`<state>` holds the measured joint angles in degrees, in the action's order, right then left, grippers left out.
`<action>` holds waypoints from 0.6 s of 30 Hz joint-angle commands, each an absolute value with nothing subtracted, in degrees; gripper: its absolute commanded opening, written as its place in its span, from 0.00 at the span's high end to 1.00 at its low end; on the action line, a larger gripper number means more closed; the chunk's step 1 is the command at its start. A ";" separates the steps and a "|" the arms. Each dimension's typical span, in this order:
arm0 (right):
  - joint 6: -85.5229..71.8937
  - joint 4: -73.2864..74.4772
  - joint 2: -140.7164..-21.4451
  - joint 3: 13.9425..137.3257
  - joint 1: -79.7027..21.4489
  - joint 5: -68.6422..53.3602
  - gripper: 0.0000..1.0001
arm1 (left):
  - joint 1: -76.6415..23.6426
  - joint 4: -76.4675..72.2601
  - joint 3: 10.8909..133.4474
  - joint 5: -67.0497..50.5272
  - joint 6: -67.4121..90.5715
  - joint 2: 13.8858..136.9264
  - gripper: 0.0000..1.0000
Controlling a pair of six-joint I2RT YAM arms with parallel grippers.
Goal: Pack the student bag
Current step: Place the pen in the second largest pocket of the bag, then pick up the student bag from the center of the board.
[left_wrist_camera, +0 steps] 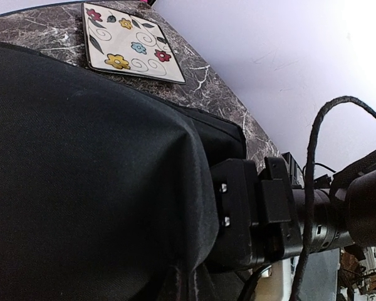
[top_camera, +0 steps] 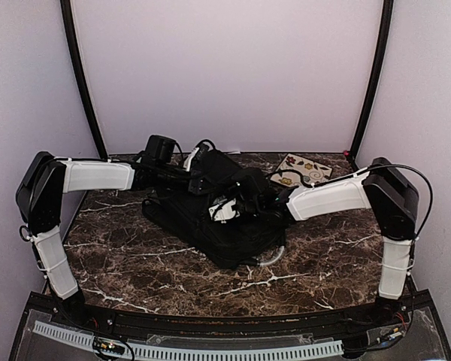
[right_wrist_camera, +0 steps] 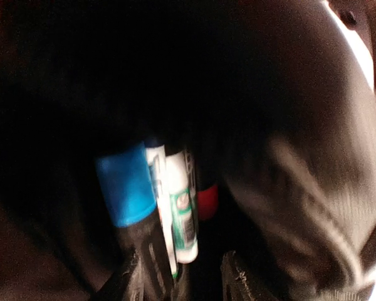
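The student bag [top_camera: 210, 226] is a black backpack lying across the middle of the marble table [top_camera: 135, 263]. My left gripper [top_camera: 198, 171] is at its far upper edge. In the left wrist view black bag fabric [left_wrist_camera: 81, 175] bunches over the jaws and hides them, pinched there. My right gripper [top_camera: 229, 207] reaches into the bag's opening. Inside, its fingers [right_wrist_camera: 135, 279] stand apart and open around a bundle of markers: a blue-capped one [right_wrist_camera: 125, 185], a white one with a green label [right_wrist_camera: 182, 213] and a red-capped one [right_wrist_camera: 207, 200]. These lean by the left finger.
A square flowered card [top_camera: 301, 169] lies flat on the table behind the bag at the back right, also in the left wrist view [left_wrist_camera: 128, 41]. The right arm's wrist [left_wrist_camera: 269, 213] sits close against the lifted bag fabric. Walls close in the back and both sides.
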<state>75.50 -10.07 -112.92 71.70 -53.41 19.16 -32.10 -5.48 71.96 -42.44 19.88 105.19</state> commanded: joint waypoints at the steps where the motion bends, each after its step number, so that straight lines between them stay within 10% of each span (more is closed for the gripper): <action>1: 69.42 -2.41 -107.35 71.98 -51.77 20.24 0.56 | -33.40 -7.04 74.08 -47.54 19.01 102.70 1.00; 18: 41.23 24.78 -91.75 70.72 -39.38 1.27 0.51 | -33.39 -5.60 74.52 -46.85 17.85 103.62 1.00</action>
